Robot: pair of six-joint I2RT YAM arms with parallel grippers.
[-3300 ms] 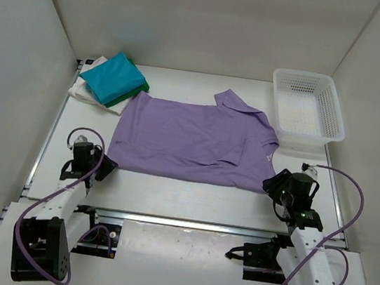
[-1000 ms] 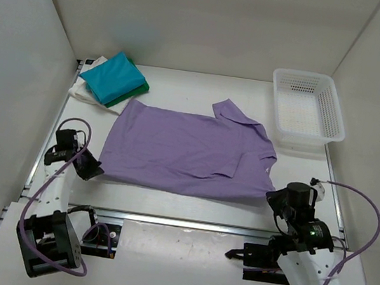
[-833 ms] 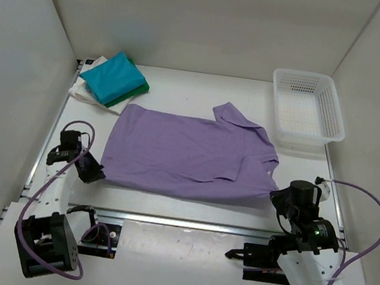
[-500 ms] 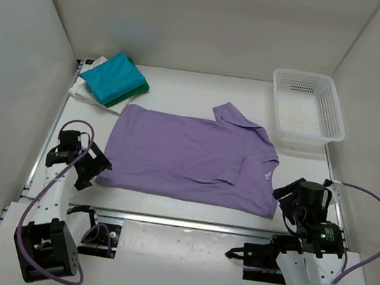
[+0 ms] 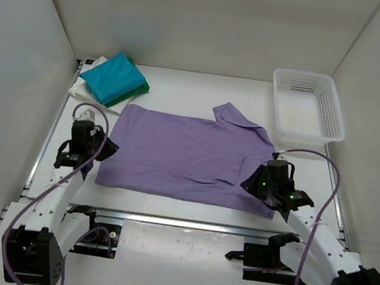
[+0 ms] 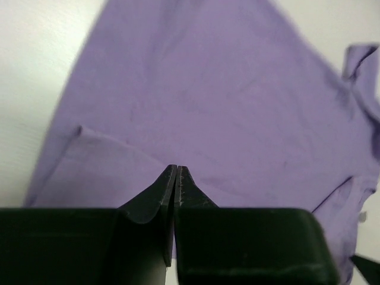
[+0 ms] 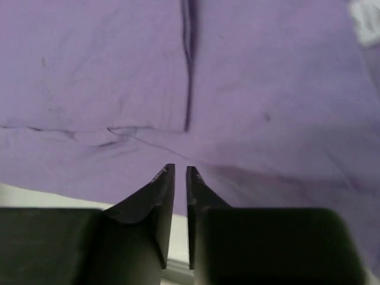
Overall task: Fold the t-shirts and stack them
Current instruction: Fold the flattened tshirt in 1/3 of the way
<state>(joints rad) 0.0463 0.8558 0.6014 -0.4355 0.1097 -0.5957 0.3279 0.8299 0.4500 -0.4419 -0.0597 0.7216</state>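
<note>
Covering the white table [image 5: 205,88] inside white walls [image 5: 193,22], a lavender t-shirt [image 5: 181,155].

Bright, even light; wrist views soft, blurry.

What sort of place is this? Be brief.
Probably a robot test cell for laundry folding: plain white walls box in a white table, two robot arms are bolted at its near edge, and a lavender-purple cloth t-shirt lies spread out.

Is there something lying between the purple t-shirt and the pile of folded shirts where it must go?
Nothing visible: only bare table separates the purple t-shirt from the folded pile.
</note>
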